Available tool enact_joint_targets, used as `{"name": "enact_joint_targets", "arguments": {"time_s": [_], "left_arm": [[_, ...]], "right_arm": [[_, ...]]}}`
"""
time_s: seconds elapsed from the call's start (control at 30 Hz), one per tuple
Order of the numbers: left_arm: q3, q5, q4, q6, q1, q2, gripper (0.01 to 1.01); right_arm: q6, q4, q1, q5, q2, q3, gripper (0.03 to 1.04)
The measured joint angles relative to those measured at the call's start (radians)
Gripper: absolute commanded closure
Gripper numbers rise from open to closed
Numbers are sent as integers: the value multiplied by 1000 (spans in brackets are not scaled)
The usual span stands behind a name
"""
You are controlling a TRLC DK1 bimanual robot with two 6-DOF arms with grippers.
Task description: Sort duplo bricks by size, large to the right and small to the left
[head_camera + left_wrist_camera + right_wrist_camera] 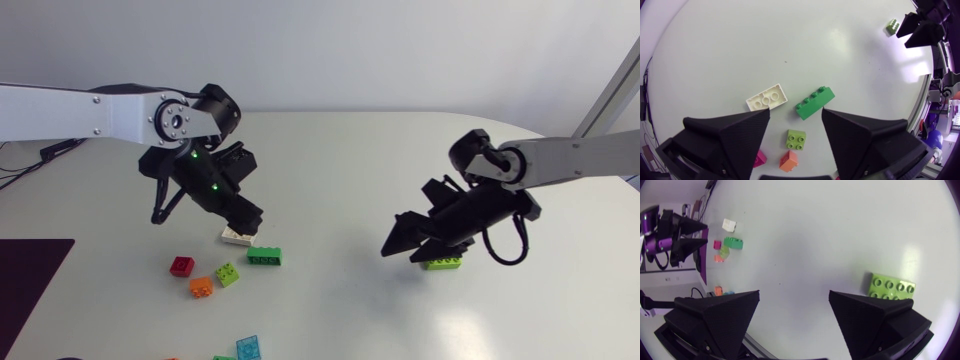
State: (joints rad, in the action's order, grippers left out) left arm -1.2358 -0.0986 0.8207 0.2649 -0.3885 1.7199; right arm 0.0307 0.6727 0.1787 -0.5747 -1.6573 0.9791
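Right now the dark green four-stud brick (265, 256) lies on the white table (330, 170) and serves as the marker for everything else. The left gripper (795, 111) hovers just above it with its fingers spread wide and nothing in its hold; the brick lies just ahead of the gap between them. A white brick (767, 97) lies just beside the dark green brick on its left, close but not touching. A small lime brick (228, 273) sits near it, also to the left and toward the table's front edge. An orange brick (201, 286) and a red brick (182, 265) lie a little farther out the same way. A teal brick (248, 348) is farther off, by the front edge. Well apart to the right of the dark green brick lies a large lime brick (892, 288). The right gripper (794, 294) hangs over it, wide open and holding nothing, with the brick ahead of one finger rather than between the two.
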Motion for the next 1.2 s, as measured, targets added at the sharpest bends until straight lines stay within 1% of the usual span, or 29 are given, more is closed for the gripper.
{"name": "enact_joint_targets", "arguments": {"time_s": [0.1, 0.23, 0.33, 0.43, 0.57, 0.73, 0.83, 0.93, 1.03, 1.2], "left_arm": [[3, 0, -18, 0, 34, 0, 49], [26, 0, -36, 0, 101, -31, 49], [52, 0, -40, 0, 150, -79, 49], [84, 0, -60, 1, 198, -129, 49], [132, -2, -105, 8, 232, -156, 49], [174, -7, -123, 31, 185, -137, 49], [174, -11, -134, 31, 179, -121, 49], [185, -11, -142, 31, 208, -122, 49], [214, -11, -145, 43, 243, -130, 49], [249, -11, -144, 70, 282, -158, 49]], "right_arm": [[-43, 35, 112, 53, -3, 69, 69], [-149, 71, 277, 153, -30, 178, 69], [-238, 88, 373, 232, -85, 257, 69], [-311, 88, 438, 296, -164, 312, 69], [-346, 84, 459, 304, -233, 336, 69], [-362, 25, 457, 314, -224, 328, 69], [-370, 14, 481, 352, -223, 328, 69], [-391, 13, 533, 404, -232, 346, 69], [-416, -3, 582, 447, -262, 396, 69], [-451, -34, 631, 472, -304, 446, 69]]}}
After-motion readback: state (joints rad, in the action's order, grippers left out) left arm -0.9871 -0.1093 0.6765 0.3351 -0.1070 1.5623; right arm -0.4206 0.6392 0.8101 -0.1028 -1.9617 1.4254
